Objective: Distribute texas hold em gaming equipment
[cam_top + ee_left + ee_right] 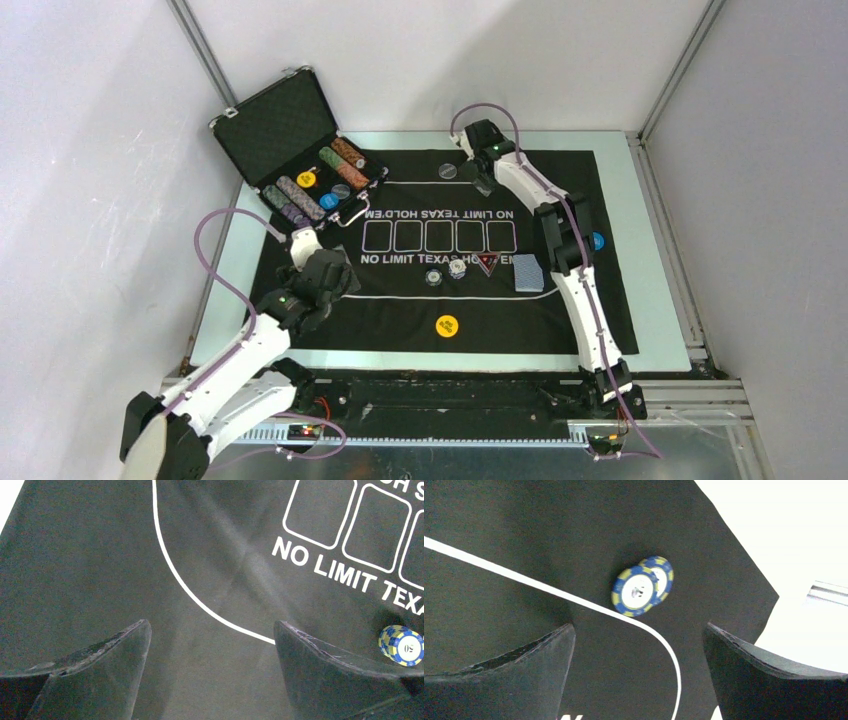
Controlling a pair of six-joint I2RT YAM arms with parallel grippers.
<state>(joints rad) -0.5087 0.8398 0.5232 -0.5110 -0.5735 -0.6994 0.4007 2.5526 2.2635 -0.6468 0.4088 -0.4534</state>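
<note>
The left fingers [125, 650] stand wide apart with nothing between them, hanging over bare black mat [90, 565] near its left end. A short stack of blue-and-yellow chips [401, 645] marked 50 sits just past the tip of one finger, apart from it and partly cut off by the picture's edge.

The right fingers [544, 650] are also spread wide and hold nothing, reaching to the far end of the mat. Two overlapping blue-and-yellow chips [642, 586] lie flat ahead of the gap, clear of both tips, just beyond a curved white line.

The mat is dull cloth printed with white lettering and five card outlines. Near its middle, seen from above, stand two small chip stacks [445, 272], a red-black triangle marker [487, 263] just beside them and blue-backed cards [528, 273] further right. A yellow disc [447, 325] lies alone nearer the arm bases. A blue disc [597, 240] is half hidden behind the right arm.

At the far left corner of the pale desk [660, 280], an open, foam-lined, metal-edged case [270, 125] holds rows of chips, too small to count.
</note>
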